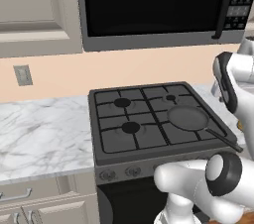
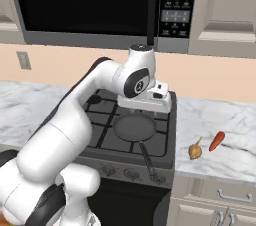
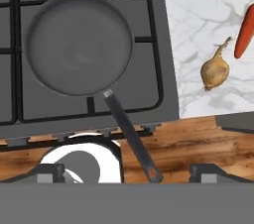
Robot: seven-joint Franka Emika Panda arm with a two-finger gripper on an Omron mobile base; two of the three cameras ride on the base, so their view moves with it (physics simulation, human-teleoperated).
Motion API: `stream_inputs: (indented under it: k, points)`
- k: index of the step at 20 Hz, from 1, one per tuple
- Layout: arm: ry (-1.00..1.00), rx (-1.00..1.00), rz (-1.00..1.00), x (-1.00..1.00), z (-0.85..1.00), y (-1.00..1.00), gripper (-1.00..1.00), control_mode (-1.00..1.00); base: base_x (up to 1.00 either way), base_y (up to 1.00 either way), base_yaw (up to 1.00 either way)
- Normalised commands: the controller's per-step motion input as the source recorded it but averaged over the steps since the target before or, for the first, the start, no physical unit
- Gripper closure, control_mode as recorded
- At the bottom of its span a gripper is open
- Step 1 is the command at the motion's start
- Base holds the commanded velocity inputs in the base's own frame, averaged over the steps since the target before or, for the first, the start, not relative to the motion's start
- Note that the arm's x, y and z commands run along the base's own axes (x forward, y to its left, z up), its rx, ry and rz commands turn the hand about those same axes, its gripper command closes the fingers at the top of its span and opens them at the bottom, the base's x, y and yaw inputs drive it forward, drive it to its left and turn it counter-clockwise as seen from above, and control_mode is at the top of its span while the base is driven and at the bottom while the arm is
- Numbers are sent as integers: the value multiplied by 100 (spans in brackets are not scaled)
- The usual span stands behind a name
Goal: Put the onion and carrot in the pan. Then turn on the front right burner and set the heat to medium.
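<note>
Dark grey and bare, the pan (image 1: 187, 118) sits on the front right burner of the stove (image 1: 149, 119) in the left base view, its thin handle running toward the front edge; the arm bends over the stove's right side, and the pincer itself is hard to make out here. In the right base view the pincer (image 2: 145, 106) hangs above the pan (image 2: 135, 126), while the onion (image 2: 195, 150) and the carrot (image 2: 216, 141) lie on the marble counter (image 2: 220, 120) off to the side of the pincer, well apart from it, just beside each other and not touching. In the hand view the finger tips (image 3: 49, 172) stand far apart at the bottom, so the pincer is spread wide and holds nothing; the pan (image 3: 78, 43) lies ahead of it and to one side, the onion (image 3: 215, 71) ahead toward the other side, the carrot (image 3: 244, 32) beyond the onion at the frame's edge. By my judgement the first step is in hand, with neither vegetable fetched yet. The next move calls for swinging across to the counter, coming down over the onion with the jaws either side of the bulb, then closing gently, since a round bulb may roll.
</note>
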Motion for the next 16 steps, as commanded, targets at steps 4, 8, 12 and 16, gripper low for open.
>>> stream_inputs:
  k: [4,8,12,16]
  points:
    - [-5,0,0,12,-19,-36,-100,-100,0,0,0]
    - [-13,2,0,2,-28,-37,-100,-100,0,0,0]
    - [-9,0,-3,0,-32,-18,-100,-100,0,0,0]
    - [1,-1,-7,2,-32,-25,-100,-100,0,0,0]
